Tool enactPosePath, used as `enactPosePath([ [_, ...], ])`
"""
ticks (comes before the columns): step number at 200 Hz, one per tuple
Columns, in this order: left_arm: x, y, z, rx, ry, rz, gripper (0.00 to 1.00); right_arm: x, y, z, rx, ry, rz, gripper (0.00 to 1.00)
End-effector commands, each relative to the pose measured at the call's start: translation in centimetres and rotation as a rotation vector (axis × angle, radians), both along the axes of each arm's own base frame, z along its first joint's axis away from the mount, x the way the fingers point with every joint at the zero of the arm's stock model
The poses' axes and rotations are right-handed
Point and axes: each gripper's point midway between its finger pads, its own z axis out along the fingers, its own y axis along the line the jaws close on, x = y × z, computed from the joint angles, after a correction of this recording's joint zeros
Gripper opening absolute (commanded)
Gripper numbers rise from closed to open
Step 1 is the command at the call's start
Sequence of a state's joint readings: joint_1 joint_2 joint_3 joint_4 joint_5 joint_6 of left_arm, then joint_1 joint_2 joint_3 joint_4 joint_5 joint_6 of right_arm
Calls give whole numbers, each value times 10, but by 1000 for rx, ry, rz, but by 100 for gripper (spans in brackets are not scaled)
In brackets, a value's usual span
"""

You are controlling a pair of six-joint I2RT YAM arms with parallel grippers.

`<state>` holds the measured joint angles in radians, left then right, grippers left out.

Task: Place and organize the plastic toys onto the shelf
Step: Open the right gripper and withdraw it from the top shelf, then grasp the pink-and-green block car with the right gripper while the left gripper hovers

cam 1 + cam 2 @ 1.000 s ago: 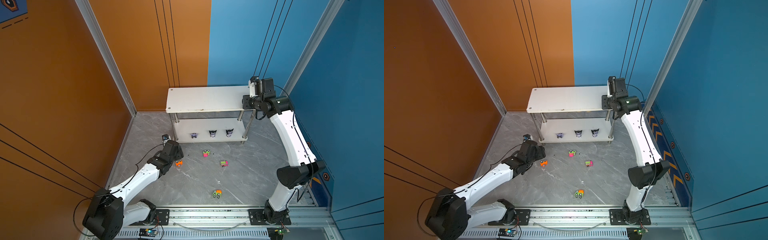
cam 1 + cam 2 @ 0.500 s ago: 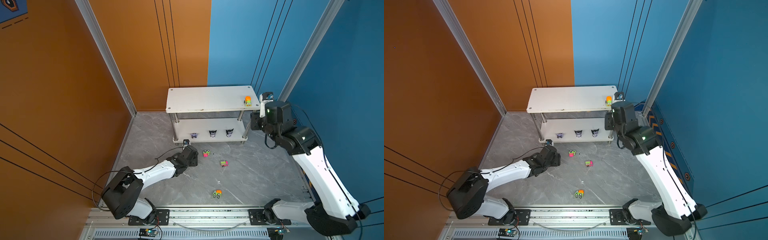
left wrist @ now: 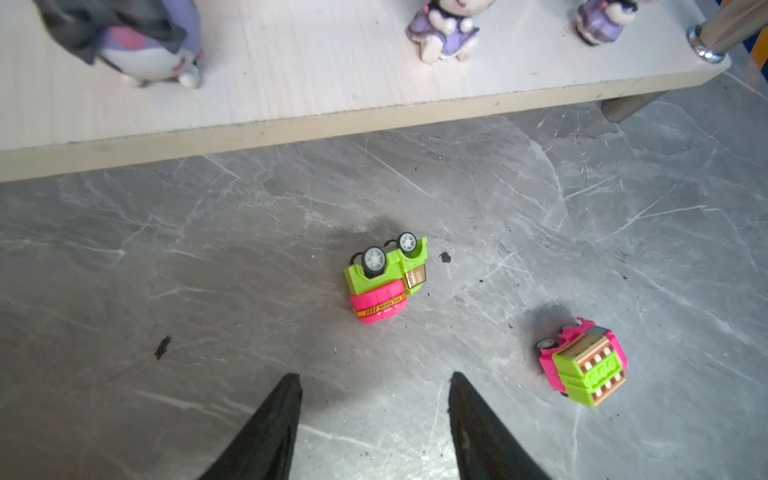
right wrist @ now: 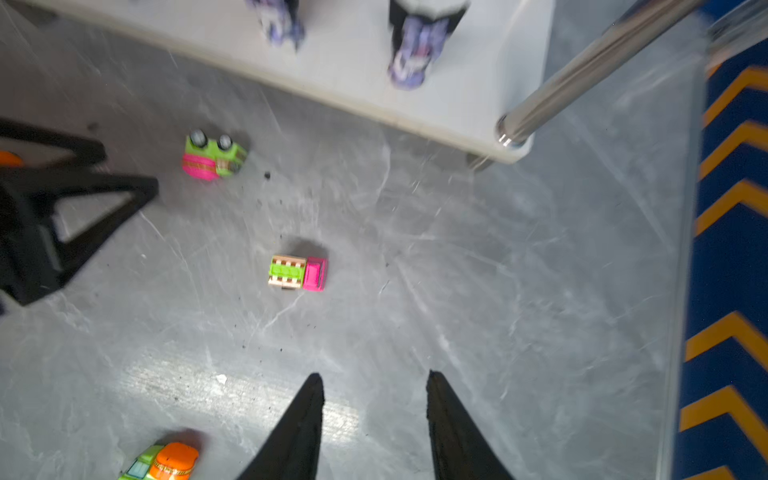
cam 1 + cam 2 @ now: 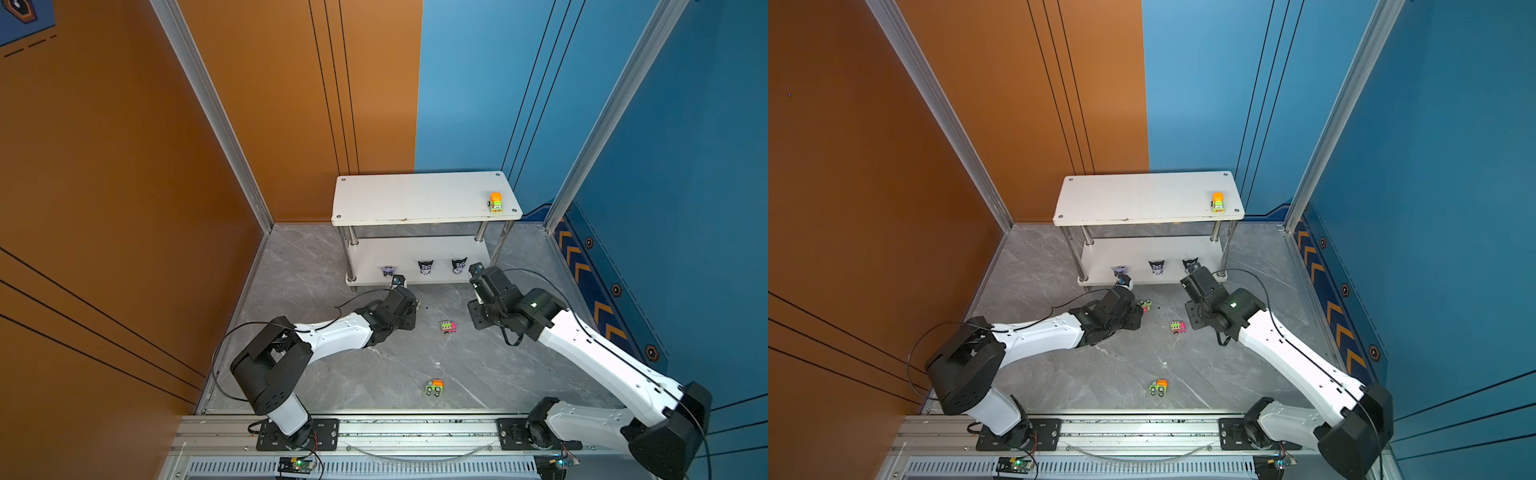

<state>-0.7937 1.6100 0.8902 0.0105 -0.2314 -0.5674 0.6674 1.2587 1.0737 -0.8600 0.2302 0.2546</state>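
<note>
Two tools gape empty — in a top view the left tool (image 5: 1138, 318) sits just beside the tipped green-pink car (image 5: 1145, 305) before the shelf (image 5: 1142, 199); the left wrist view sets that car straight ahead, wheels shelfward — the right wrist view leaves the right tool (image 4: 374, 374) farther off.

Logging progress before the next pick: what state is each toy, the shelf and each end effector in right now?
shelf: upright.
figurines: standing on the lower tier.
orange-topped truck: on its wheels, top tier.
mixer truck: on the floor, tipped on its side.
pink-cab truck: on the floor, on its wheels.
green-and-orange truck: on the floor, pose unclear.
left end effector: open, empty.
right end effector: open, empty.
</note>
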Motion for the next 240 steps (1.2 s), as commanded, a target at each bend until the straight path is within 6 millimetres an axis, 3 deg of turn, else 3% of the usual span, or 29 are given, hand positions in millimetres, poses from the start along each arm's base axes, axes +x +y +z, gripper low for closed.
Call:
enactPosePath([
  [1,2,12,16,-12,-34,23,59,-5,24,-49,10,114,90,53],
  [38,3,30,19,-14,-28,54,59,5,42,-83,-20,161,155,58],
  [101,6,40,23,-29,-30,71,60,29,45,-123,-73,155,138,57],
  [138,7,43,20,-28,-21,78,60,43,49,-126,-37,144,133,56],
  [175,9,42,22,-35,-23,77,60,55,57,-125,4,141,150,49],
  [240,9,44,18,-33,-11,79,61,46,46,-128,68,186,96,31],
])
